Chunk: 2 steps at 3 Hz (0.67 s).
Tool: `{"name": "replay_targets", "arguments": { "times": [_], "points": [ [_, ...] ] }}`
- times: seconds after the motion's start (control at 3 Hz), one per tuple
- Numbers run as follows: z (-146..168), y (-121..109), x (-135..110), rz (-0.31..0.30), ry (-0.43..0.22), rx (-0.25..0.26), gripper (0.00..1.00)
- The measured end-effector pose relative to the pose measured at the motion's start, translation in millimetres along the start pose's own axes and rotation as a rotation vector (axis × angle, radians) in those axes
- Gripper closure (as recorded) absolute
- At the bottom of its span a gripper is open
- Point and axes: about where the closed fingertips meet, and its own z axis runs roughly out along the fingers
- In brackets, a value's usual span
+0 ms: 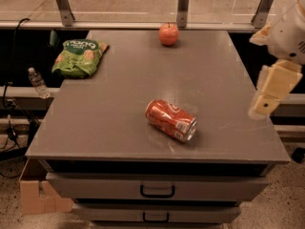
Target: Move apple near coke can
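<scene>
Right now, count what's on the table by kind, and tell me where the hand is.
apple: 1
can: 1
snack bag: 1
Total: 3
The hand hovers at the right edge of the table, touching none of them.
</scene>
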Motion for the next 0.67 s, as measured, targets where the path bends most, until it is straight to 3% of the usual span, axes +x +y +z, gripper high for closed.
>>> {"name": "replay_targets", "arguments": {
  "times": [0.67],
  "points": [
    [57.5, -69.5, -65.7, -0.030, -0.202, 0.048, 0.00]
  ]
}}
